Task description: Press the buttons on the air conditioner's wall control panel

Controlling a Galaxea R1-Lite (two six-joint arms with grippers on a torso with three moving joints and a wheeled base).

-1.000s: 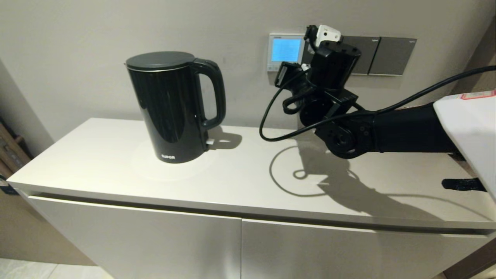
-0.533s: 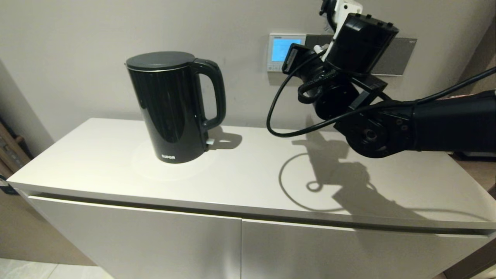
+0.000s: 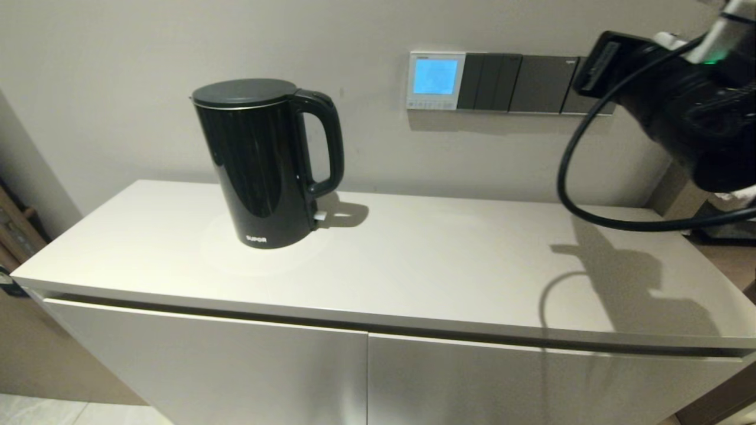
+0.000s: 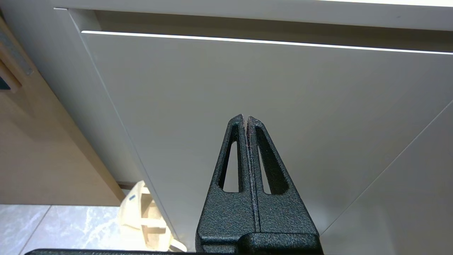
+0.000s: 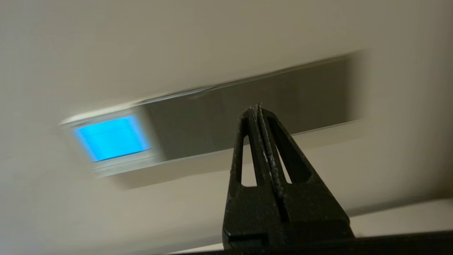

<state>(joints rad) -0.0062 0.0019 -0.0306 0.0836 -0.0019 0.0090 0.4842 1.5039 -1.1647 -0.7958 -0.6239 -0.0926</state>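
Panel: air conditioner's wall control panel (image 3: pixel 436 80) upper centre of head view, on the wall, screen lit blue; blurred in the right wrist view (image 5: pixel 112 141).
Buttons: buttons (image 3: pixel 432 105) in a pale row along the panel's lower edge.
Switches: dark grey switch plates (image 3: pixel 520 83) just beside the panel.
Right gripper: right gripper (image 5: pixel 260 111) clenched, grasping nothing, well apart from the panel, pointing at the switch plates.
Left gripper: left gripper (image 4: pixel 245 119) clenched, empty, low before the cabinet door (image 4: pixel 247 81).
Kettle: black kettle (image 3: pixel 263 162) centre left on the cabinet top (image 3: pixel 413 265).
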